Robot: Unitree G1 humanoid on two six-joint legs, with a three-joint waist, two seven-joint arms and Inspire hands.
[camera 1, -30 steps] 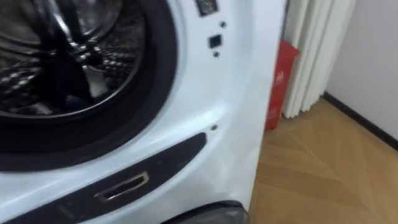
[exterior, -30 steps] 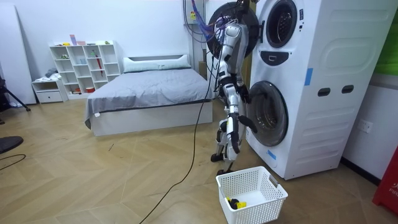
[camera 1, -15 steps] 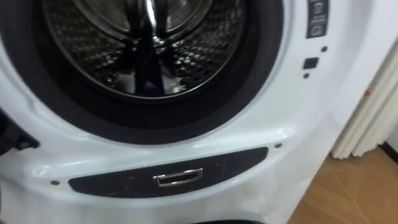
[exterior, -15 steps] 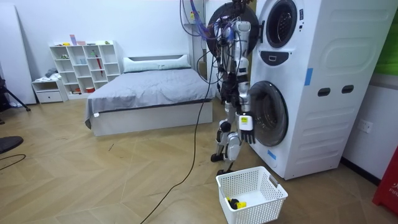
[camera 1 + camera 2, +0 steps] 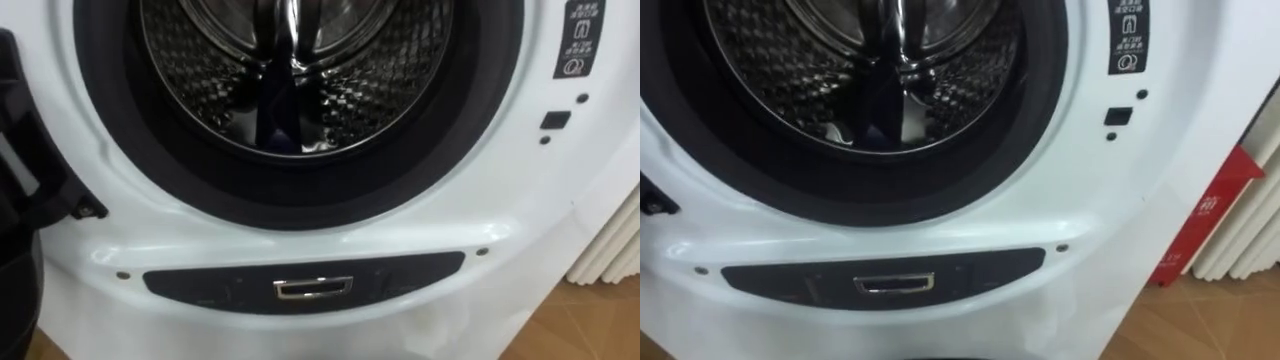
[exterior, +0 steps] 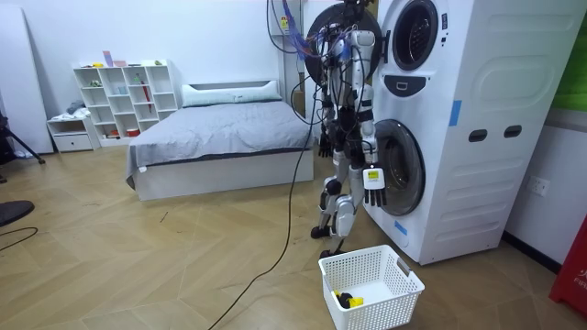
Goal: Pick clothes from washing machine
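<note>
**Dark blue cloth in the upper drum, robot hands down.** The dark blue cloth (image 5: 272, 112) lies low in the perforated steel drum (image 5: 400, 90) of the washing machine (image 5: 500, 210), under a bright drum rib. No robot hand touches it. A broad dark rubber rim (image 5: 300, 195) rings the round opening. The open door (image 5: 18, 190) stands at the left edge of the eye views, and a dark panel (image 5: 400, 280) with a metal pull runs below the rim.

One second ago the drum sat in the upper left of the left eye view. It now lies central and nearly square-on, because the camera has swung. In the room view the robot, side-on a second ago, has turned to face the machine.

The right robot hand (image 6: 371, 188) hangs beside the lower porthole (image 6: 396, 165), fingers spread loosely downward and holding nothing. The left robot hand (image 6: 325, 147) hangs at the hip; its state cannot be told.

A white basket (image 6: 404, 280) stands on the floor (image 6: 138, 266) just beside the robot's feet. Bare wood stretches from there to the bed (image 6: 220, 137).
</note>
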